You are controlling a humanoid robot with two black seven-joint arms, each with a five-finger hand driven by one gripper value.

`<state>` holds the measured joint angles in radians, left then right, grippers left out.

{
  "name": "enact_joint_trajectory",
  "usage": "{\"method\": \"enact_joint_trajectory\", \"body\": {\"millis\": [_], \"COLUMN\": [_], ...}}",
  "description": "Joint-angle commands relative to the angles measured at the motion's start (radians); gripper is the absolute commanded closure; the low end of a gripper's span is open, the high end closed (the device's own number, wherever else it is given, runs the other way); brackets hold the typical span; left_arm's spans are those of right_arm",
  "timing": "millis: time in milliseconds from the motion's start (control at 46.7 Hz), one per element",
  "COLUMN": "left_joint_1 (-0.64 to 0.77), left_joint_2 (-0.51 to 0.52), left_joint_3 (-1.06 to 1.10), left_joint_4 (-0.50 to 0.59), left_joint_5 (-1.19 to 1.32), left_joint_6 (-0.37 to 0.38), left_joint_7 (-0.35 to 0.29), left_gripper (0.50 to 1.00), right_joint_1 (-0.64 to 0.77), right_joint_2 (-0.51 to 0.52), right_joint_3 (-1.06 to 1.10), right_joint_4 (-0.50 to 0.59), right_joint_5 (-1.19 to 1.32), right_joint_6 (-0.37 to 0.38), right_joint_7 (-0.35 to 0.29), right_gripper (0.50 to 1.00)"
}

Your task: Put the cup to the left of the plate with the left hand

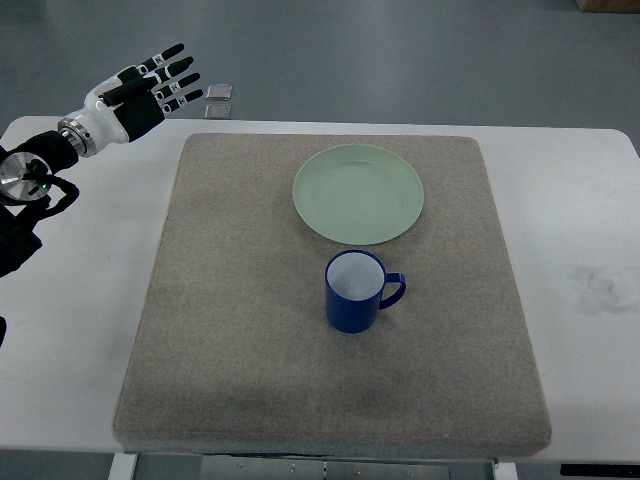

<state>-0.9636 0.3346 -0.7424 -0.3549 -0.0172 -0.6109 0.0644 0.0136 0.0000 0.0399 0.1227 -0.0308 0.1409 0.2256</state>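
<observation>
I'm hovering my left hand (150, 88), fingers spread and empty; holding still, away from the cup (354, 291) and the plate (358, 193).

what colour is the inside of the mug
White inside, dark blue outside; the top view looks straight into the mug, which stands upright just below the green plate.

You have a single top view. It looks down steeply from the robot's own side of the work and faces away from the robot, so the table's (590, 200) far edge lies toward the top of the frame with grey floor (400, 50) beyond it. It stands far enough back to take in the whole mat (240, 330) and nearly the full table width. The left arm (60, 140) enters from the frame's left edge. With one view only, no part of the scene is covered twice.
</observation>
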Motion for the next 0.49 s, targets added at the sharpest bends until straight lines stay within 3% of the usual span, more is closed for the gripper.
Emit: {"method": "enact_joint_trajectory", "body": {"millis": [0,471], "left_joint_1": [0.000,-0.086], "left_joint_2": [0.000,-0.029], "left_joint_3": [0.000,0.018], "left_joint_4": [0.002,0.070], "left_joint_5": [-0.001,0.002], "left_joint_6": [0.000,0.000], "left_joint_7": [0.000,0.003], "left_gripper": [0.504,0.504], "right_joint_1": [0.000,0.000], "right_joint_2": [0.000,0.000], "right_joint_3": [0.000,0.000], "right_joint_4": [0.000,0.000], "right_joint_5": [0.000,-0.001], "right_joint_6": [0.000,0.000], "right_joint_7": [0.000,0.000], "right_gripper": [0.568,0.568]}}
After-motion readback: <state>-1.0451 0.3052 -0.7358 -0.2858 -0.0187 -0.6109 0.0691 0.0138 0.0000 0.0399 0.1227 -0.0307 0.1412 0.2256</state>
